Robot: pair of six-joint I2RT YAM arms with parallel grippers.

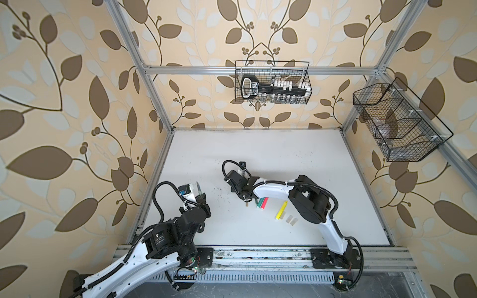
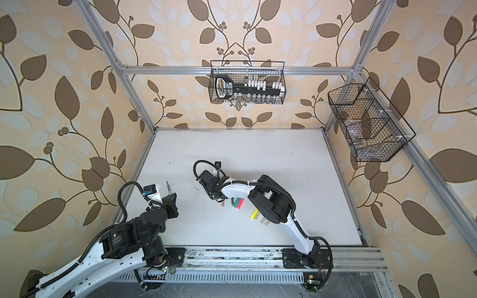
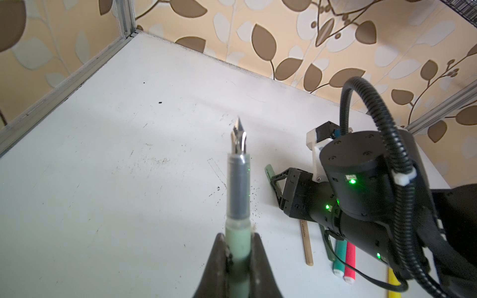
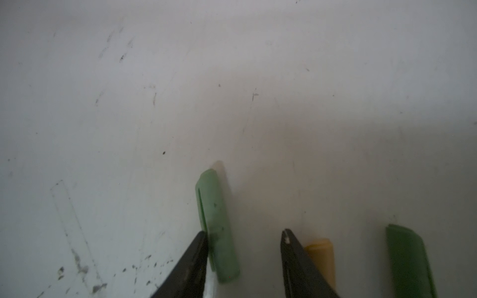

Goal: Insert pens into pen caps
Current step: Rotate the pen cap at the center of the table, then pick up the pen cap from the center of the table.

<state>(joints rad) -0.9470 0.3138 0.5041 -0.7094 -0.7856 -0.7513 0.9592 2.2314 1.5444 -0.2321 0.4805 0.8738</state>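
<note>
Left gripper point(image 3: 237, 240), raised, clamps grey-green pen point(image 3: 238, 191).

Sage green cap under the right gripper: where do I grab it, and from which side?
I'd pinch the sage green cap across its long sides at mid-length, coming straight down. It lies flat on the table, between the fingers of the open right gripper. Keep the far finger in the gap before the tan cap.

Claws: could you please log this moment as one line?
left claw: shut on pen | right claw: open around sage cap | pen: uncapped
</note>
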